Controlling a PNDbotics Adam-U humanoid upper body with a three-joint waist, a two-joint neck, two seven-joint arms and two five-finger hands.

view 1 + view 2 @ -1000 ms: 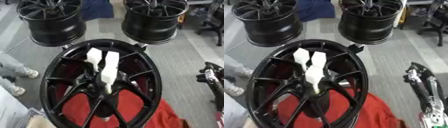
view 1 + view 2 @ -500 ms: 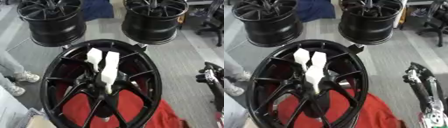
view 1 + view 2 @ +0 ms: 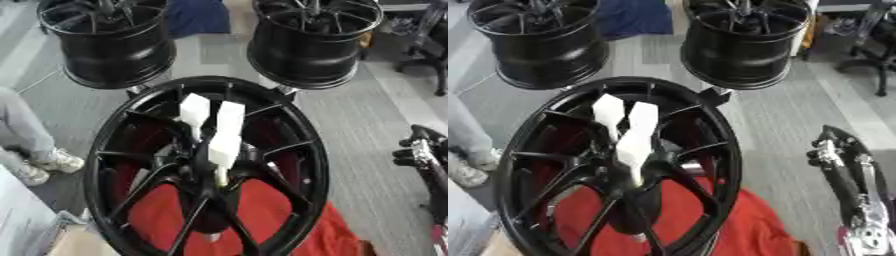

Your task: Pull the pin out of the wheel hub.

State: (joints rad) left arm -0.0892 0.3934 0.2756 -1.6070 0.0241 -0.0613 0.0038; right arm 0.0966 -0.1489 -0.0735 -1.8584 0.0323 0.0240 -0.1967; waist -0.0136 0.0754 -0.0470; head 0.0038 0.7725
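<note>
Pins (image 3: 216,131) in wheel hub (image 3: 210,170) — right hand (image 3: 846,165) (fingers unclear) apart.

The black multi-spoke wheel hub (image 3: 131,150) stands nearly upright, front and centre. White pins (image 3: 225,145) with flat paddle-like heads sit stuck in its middle, fanned upward, still seated.

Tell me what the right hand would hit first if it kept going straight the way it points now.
The right hand points up the view, away from the robot, beside the near wheel. Ahead lies bare grey floor, then probably the far right wheel, though depth is unclear.
</note>
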